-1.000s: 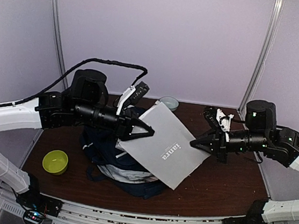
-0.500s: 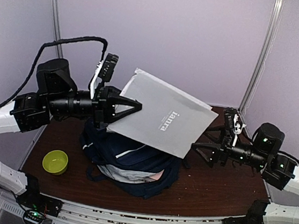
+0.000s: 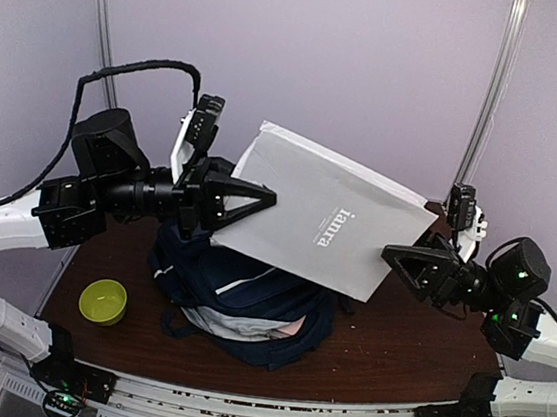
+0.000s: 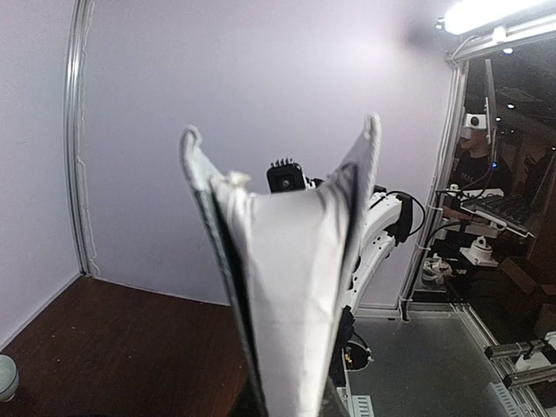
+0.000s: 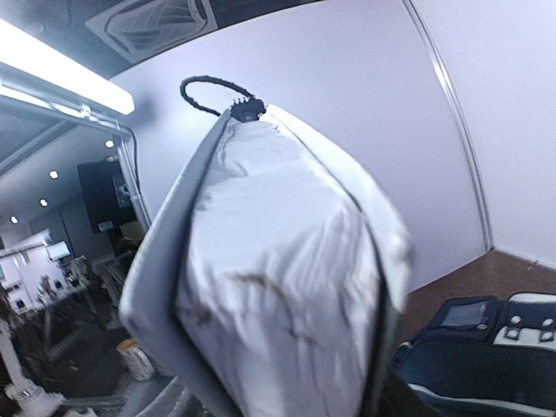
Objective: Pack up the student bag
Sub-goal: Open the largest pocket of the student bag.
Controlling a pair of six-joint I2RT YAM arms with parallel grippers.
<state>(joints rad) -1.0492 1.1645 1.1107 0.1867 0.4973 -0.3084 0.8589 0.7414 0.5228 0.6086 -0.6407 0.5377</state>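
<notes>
Left tool [image 3: 249,200] clenched on flat grey softcover book [image 3: 327,224]; right tool [image 3: 400,266] at its 3 o'clock corner, grasp unclear. Advise tilting it edge-down over the navy striped fabric backpack [image 3: 248,301] at 6 o'clock.

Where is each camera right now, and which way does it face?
Top external: high behind the left arm and right arm, looking down on the grey book and student bag.
Left wrist: looks rightward along the book; right arm beyond.
Right wrist: looks leftward along the book; left arm's cable above, bag below.
Shared: both wrists see the book edge-on.
</notes>
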